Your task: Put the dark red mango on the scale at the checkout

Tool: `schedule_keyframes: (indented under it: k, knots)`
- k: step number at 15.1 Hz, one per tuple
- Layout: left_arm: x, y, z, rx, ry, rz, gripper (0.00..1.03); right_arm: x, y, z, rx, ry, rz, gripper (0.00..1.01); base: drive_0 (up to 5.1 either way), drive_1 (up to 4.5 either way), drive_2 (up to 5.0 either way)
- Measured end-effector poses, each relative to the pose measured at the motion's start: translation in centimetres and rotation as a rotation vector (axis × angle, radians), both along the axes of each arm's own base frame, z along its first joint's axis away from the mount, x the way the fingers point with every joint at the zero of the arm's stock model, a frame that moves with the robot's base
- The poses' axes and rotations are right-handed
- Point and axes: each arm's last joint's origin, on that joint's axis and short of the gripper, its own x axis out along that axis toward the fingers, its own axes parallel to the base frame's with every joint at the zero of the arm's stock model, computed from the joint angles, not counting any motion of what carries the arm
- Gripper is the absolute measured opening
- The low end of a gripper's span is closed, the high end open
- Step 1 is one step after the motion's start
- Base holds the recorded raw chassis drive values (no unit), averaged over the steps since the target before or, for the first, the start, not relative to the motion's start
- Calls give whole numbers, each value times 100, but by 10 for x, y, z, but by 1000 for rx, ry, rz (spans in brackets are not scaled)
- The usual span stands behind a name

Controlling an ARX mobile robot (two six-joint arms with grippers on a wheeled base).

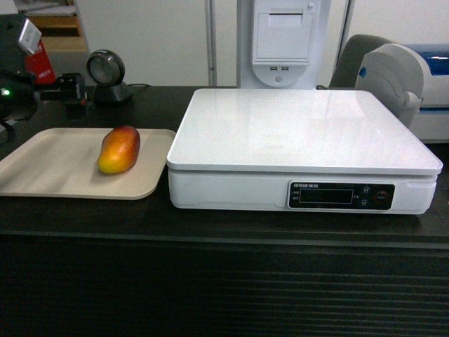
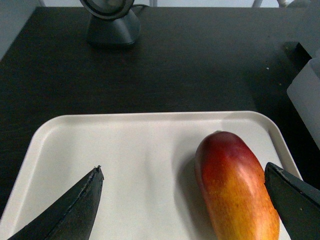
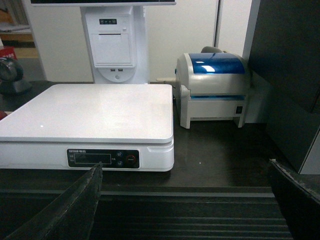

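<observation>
The dark red mango (image 1: 119,149) lies on a flat beige tray (image 1: 49,168) on the left of the checkout (image 1: 210,281), its red end toward the back. The white scale (image 1: 302,137) stands just right of the tray, platform bare. In the left wrist view my left gripper (image 2: 182,167) hangs open over the tray (image 2: 125,145); the mango (image 2: 235,185) lies between the fingers, close to the right one. My right gripper (image 3: 186,164) is open and holds nothing, low in front of the checkout's ribbed panel (image 3: 200,215), facing the scale (image 3: 90,115).
A round barcode scanner (image 1: 106,74) stands behind the tray. A white receipt-printer column (image 1: 284,38) rises behind the scale. A grey and blue label printer (image 3: 215,85) sits right of the scale, with a dark cabinet (image 3: 290,75) at the far right.
</observation>
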Motion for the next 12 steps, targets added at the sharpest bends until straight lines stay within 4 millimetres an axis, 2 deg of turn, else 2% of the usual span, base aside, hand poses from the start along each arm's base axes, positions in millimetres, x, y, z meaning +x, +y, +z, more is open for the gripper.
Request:
schedule_keyframes:
  k: [2,4,5,7,10,12]
  knots:
    - [31,-6,-8,-22,38,-43,98,0,0,0,0,0,0,98,0,0,0]
    - [39,-20,-4,-32,46,-93,98,0,0,0,0,0,0,98,0,0,0]
    - [42,-32,0,-28,41,-119,98,0,0,0,0,0,0,98,0,0,0]
    - [44,-47,-4,-23,65,-151,98,0,0,0,0,0,0,98,0,0,0]
    - [44,-48,-19,11,113,-133,98,0,0,0,0,0,0,98,0,0,0]
    - [46,-46,-21,31,115,-128,98,0,0,0,0,0,0,98,0,0,0]
